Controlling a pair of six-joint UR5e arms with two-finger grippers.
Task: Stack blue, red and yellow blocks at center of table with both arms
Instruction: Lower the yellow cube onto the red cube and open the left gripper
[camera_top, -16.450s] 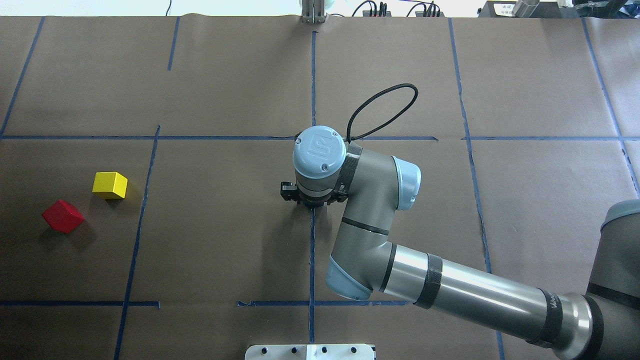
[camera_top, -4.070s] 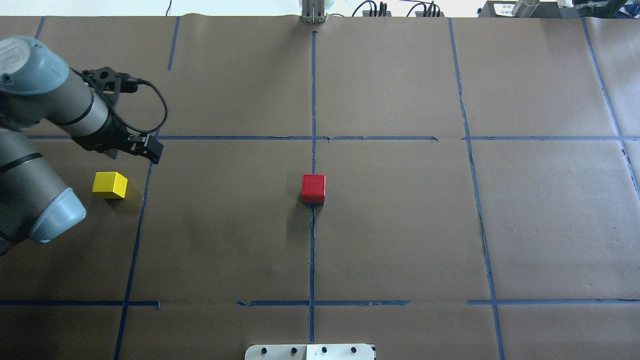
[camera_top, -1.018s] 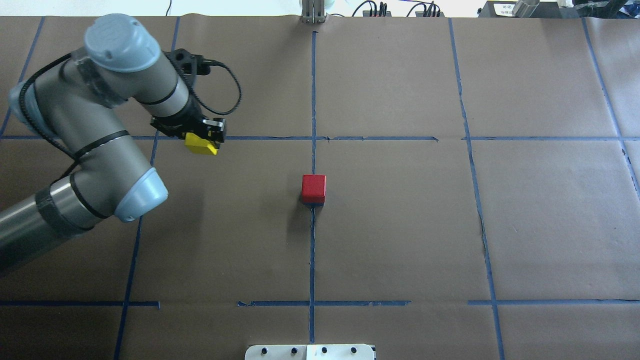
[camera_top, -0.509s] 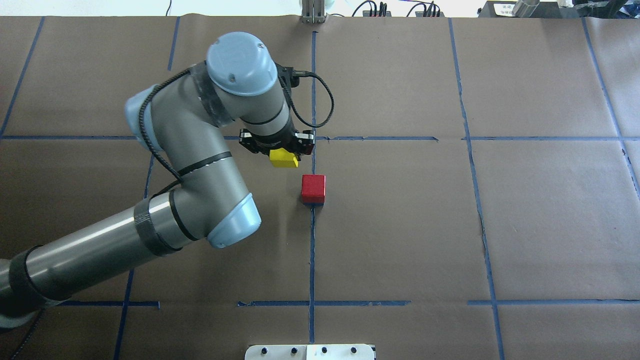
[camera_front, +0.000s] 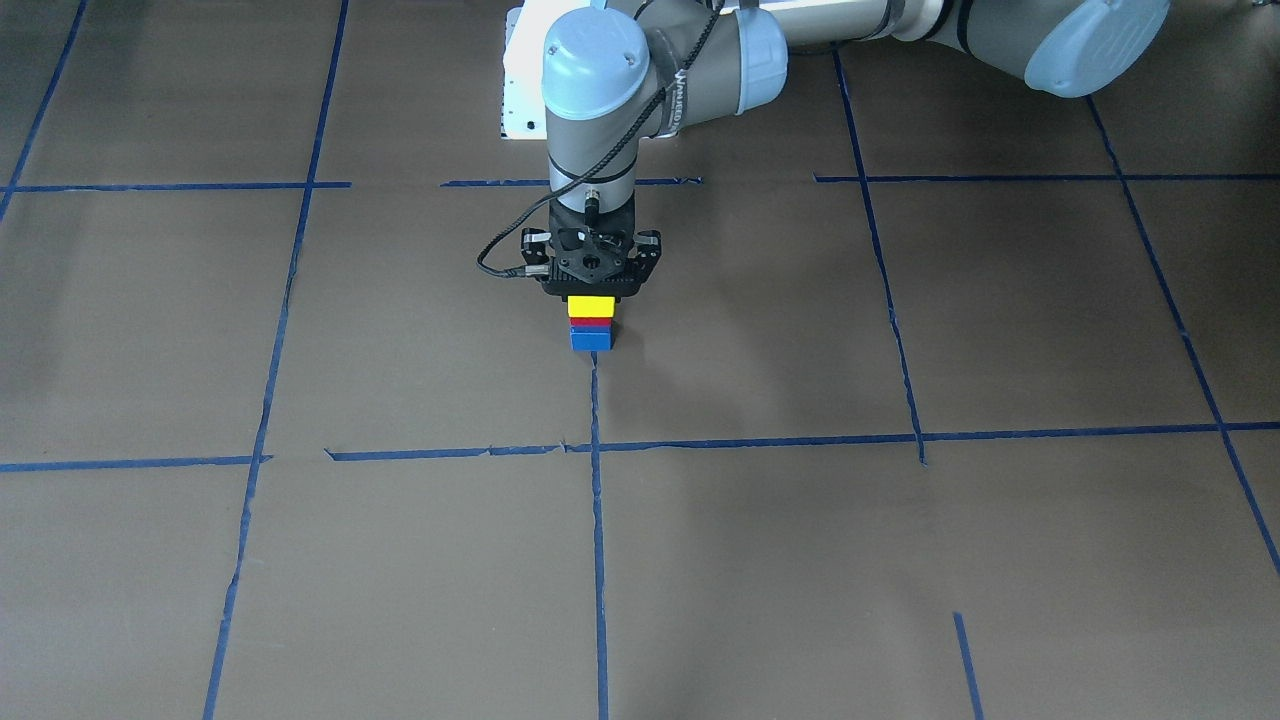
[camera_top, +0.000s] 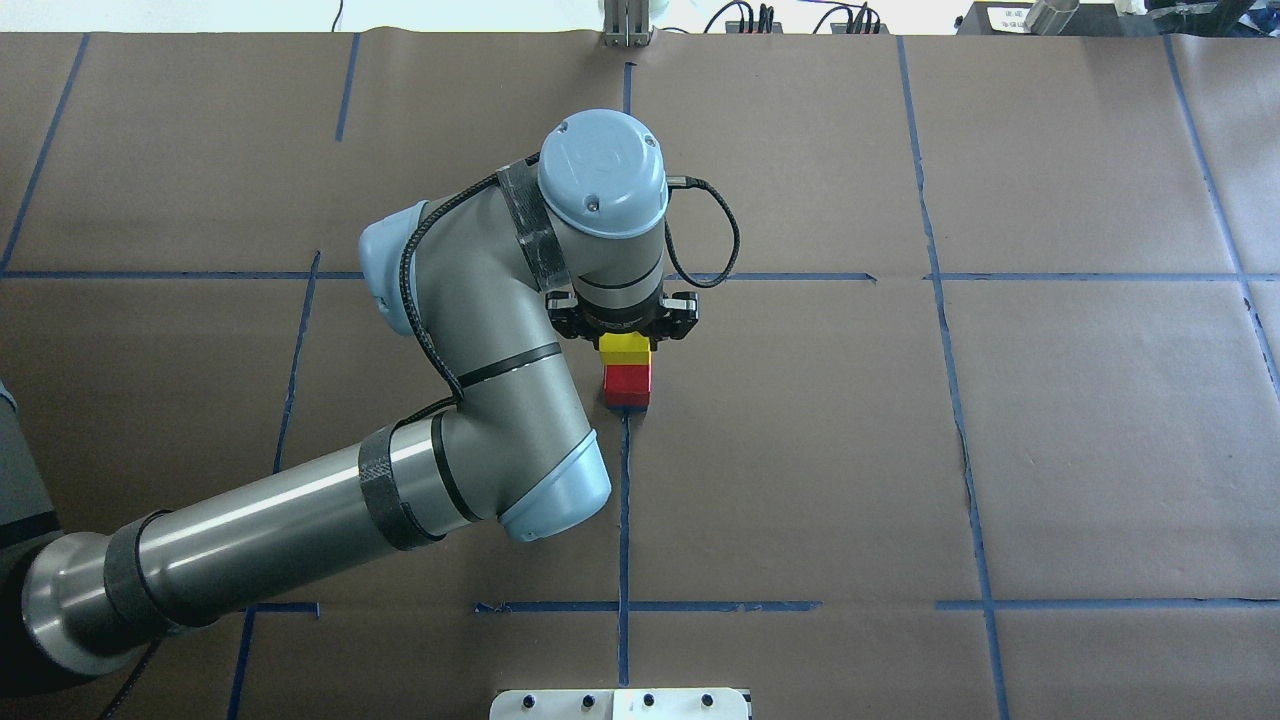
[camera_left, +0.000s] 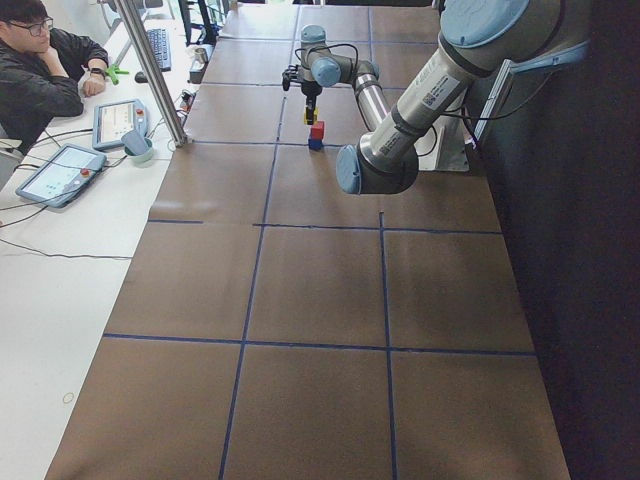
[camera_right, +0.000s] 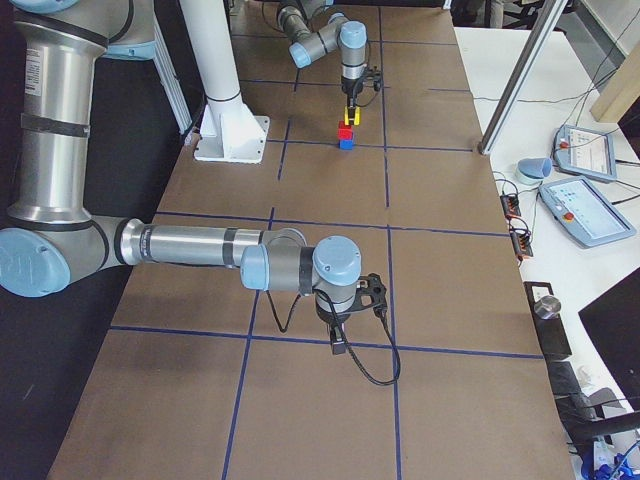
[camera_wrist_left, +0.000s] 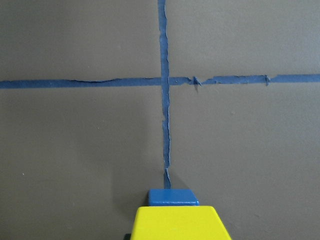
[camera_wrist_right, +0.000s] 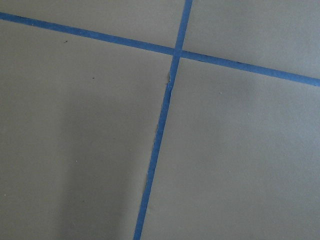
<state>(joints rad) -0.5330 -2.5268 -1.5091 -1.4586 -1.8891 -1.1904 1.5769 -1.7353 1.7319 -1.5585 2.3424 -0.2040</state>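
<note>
The yellow block (camera_front: 591, 306) is pinched in the narrowed jaws of the left claw (camera_front: 592, 296), which points straight down just above the middle of the front-facing view. Directly under it stand the red block (camera_front: 590, 322) and, at the bottom, the blue block (camera_front: 590, 341), on a blue tape line at the middle of the table (camera_top: 1000, 450). Whether the yellow block already touches the red one I cannot tell; the side views hint at a small gap and a slight offset. The blocks look like small, stiff, painted cubes: probably light and hard, with smooth faces that could slide on one another, so a sideways nudge might shift or topple the narrow stack. The best hold is likely on two opposite flat sides, near mid-height, as the claw has it. The right claw (camera_right: 343, 320) hangs low over bare table at the lower middle of the right-side view; how wide it is I cannot tell.
</note>
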